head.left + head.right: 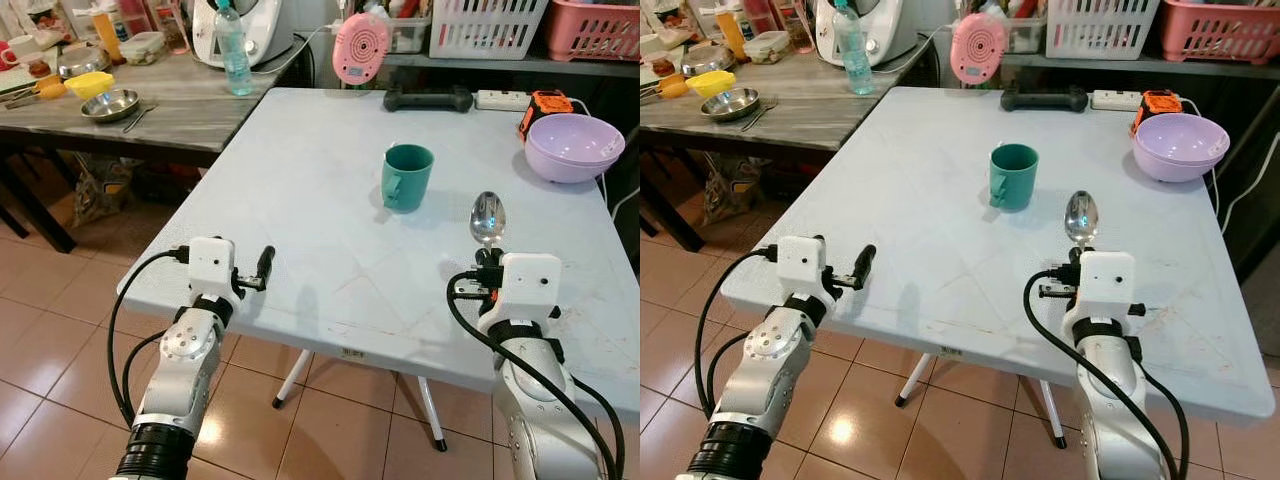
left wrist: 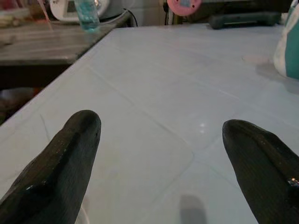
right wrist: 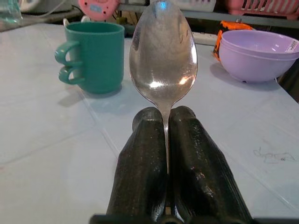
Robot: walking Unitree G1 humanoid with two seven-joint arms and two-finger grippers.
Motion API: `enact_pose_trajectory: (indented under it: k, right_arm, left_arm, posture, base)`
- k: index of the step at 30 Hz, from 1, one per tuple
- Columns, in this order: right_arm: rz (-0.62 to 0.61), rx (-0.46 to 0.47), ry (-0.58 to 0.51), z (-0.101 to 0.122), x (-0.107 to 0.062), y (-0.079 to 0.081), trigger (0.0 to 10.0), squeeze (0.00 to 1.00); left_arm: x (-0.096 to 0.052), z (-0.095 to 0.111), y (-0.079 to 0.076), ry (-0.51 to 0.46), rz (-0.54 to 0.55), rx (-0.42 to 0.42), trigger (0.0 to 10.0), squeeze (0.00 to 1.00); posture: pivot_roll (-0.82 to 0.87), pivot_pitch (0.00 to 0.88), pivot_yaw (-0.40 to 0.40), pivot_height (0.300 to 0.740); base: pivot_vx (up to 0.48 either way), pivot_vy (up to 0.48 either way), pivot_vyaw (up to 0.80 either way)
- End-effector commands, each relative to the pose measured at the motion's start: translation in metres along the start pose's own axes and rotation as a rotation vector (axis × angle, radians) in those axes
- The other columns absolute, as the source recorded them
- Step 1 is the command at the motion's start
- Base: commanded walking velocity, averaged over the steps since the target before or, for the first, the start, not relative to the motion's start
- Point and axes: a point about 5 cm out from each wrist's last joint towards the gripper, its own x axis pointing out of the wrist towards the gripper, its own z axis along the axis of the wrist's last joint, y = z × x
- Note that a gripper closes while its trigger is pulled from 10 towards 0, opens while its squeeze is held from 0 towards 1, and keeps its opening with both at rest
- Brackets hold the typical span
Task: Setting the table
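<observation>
The right gripper point(image 3: 164, 116) clenches a shiny metal spoon point(image 3: 163, 53) over the pale table point(image 1: 300, 190) near a green plastic mug point(image 1: 407, 177) and lilac bowl point(image 1: 572, 146), while the left gripper's point(image 1: 262, 268) fingers hang released at the near-left edge.

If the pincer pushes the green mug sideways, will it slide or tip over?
The mug probably slides: it looks squat, with a base about as wide as its rim, and the table looks smooth. It seems plastic, so likely light and not fragile. Its handle sticks out, so an off-centre push may spin it.
</observation>
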Motion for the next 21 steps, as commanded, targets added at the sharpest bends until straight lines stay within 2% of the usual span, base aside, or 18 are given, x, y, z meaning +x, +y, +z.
enact_pose_trajectory:
  k: [1,8,12,21]
  right_arm:
    - [0.006,0.014,-0.014,0.0036,0.0011,0.0022,10.0,0.0]
    - [0.007,0.012,-0.02,0.0036,0.0019,0.0014,10.0,0.0]
    - [0.015,0.006,-0.027,0.0049,0.0021,0.0032,10.0,0.0]
    - [0.035,-0.01,-0.025,0.0057,0.004,0.0035,10.0,0.0]
  left_arm:
    - [0.0012,0.0014,0.0013,-0.009,0.01,0.008,10.0,0.0]
    - [-0.0009,-0.0016,-0.0027,-0.012,-0.001,0.019,10.0,0.0]
    - [-0.0016,-0.0027,-0.007,-0.015,-0.004,0.007,10.0,0.0]
    - [-0.0021,-0.004,-0.0063,-0.022,0.032,-0.007,10.0,0.0]
  posture:
    - [-0.15,0.022,0.078,0.74]
    - [-0.15,0.026,0.08,0.74]
    - [-0.16,0.03,0.073,0.74]
    - [-0.15,0.029,0.031,0.74]
  base:
    - [0.0,0.0,-0.79]
    - [0.0,0.0,-0.72]
    - [0.0,0.0,0.0]
    - [0.0,0.0,0.0]
